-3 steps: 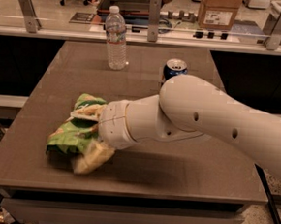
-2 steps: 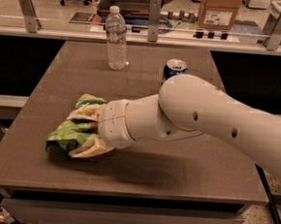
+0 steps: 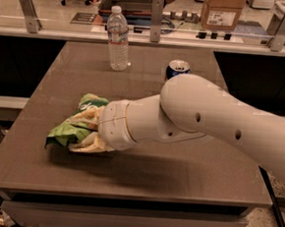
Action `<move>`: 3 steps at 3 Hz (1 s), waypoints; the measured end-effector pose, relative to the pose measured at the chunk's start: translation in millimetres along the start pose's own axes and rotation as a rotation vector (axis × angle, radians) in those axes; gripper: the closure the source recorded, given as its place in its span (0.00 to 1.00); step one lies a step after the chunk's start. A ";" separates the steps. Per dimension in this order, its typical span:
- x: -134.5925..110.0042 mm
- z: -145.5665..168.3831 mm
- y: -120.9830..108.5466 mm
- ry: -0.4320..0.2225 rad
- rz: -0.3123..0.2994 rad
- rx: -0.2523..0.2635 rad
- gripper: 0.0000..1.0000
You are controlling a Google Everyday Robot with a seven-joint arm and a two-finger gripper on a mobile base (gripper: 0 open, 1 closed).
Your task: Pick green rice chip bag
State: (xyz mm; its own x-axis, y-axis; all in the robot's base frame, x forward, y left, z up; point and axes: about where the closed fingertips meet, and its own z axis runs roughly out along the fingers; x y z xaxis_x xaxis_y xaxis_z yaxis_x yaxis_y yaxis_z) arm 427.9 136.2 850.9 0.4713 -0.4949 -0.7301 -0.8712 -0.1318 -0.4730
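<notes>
The green rice chip bag (image 3: 64, 131) lies crumpled on the left part of the brown table (image 3: 176, 182). My gripper (image 3: 88, 130) reaches in from the right at the end of the white arm (image 3: 206, 120). Its two tan fingers (image 3: 90, 113) are pressed onto the bag, one on the far side and one on the near side, with the bag's right half bunched between them. The bag still rests on the table top. The bag's lettering is mostly hidden by the gripper.
A clear water bottle (image 3: 119, 38) stands at the back of the table. A blue can (image 3: 178, 68) stands to its right, just behind my arm. A glass rail with metal posts (image 3: 156, 18) runs behind the table, with a cardboard box (image 3: 220, 10) beyond it.
The fingers have closed in from a wider spread onto the bag, squeezing it narrower. The arm has hardly moved.
</notes>
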 end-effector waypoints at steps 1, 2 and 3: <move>-0.1 0.0 0.0 0.000 0.000 0.000 1.00; -5.1 -7.1 -5.9 -0.034 -0.034 0.011 1.00; -24.1 -32.2 -26.6 -0.133 -0.144 0.049 1.00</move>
State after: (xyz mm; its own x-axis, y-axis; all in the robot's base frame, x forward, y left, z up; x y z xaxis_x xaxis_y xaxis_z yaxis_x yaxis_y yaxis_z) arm 435.3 124.0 897.0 0.6072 -0.3553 -0.7107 -0.7874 -0.1495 -0.5980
